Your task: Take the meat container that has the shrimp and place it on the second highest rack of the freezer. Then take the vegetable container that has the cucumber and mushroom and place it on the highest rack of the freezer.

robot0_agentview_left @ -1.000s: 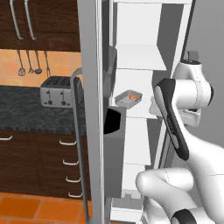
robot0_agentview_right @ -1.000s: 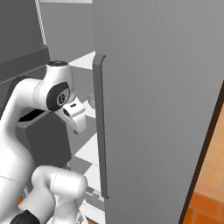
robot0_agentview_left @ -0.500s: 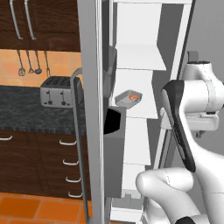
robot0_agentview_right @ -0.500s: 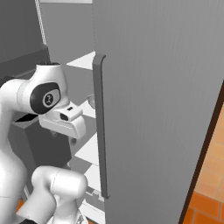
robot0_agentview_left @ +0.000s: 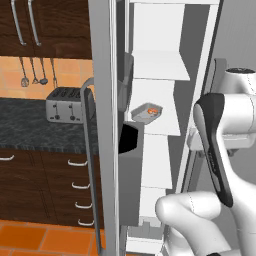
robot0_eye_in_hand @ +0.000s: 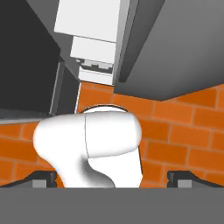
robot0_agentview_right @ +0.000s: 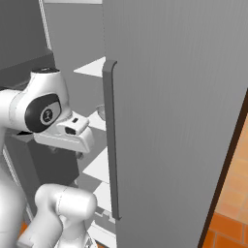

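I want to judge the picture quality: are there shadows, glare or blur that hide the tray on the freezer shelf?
Left base view: flat, even light with no glare; the tray and its shrimp are small but readable. Right base view: the grey freezer door covers most shelves. Hand view: sharp, looking down at the orange floor.

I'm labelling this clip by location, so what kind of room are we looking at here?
A kitchen, rendered rather than real. A toaster sits on a dark stone counter over wooden drawers, utensils hang on the wall, and a freezer stands open showing white shelves.
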